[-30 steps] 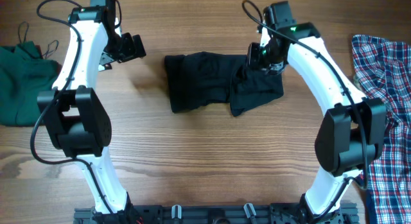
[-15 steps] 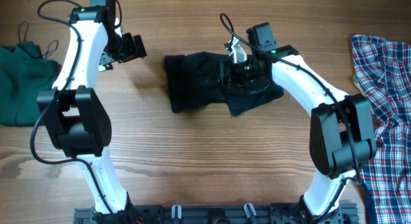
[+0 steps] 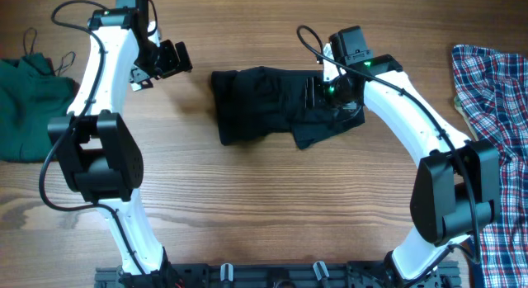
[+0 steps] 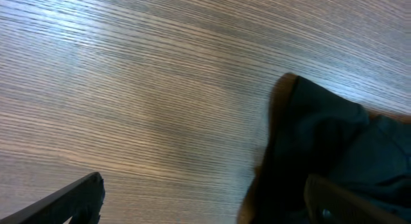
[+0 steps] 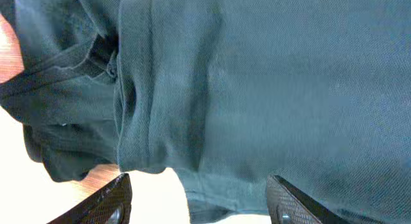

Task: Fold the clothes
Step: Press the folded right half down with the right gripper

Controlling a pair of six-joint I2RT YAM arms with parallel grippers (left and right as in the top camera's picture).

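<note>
Wood-grain worktop first, with the black shirt sitting about mid-worktop, toward the far side from the arm bases. I'll place everything off that shirt. It's not flat at all: a bunched, partly doubled-over lump with a lobe sagging off its right end.

The plaid shirt is well off to the black shirt's right, running out of frame. The green top is well apart on the black shirt's left. Both look like they're waiting their turn.

My right arm reaches in over the black shirt's right end. The right jaws are spread, and the wrist cam shows only layered cloth and a stitched hem beyond the tips, with nothing pinched. My left arm hangs just off the black shirt's left edge, and the left jaws are wide apart and empty over bare wood.

What worries me:
- If the right jaws clench here, they probably bite several layers at once, so any pull drags the whole lump instead of opening a fold.
- Nothing pins the black shirt's left side, so it likely slides on the smooth wood.
- Dark cloth under dark tips makes it hard to judge from overhead how deep I am.
</note>
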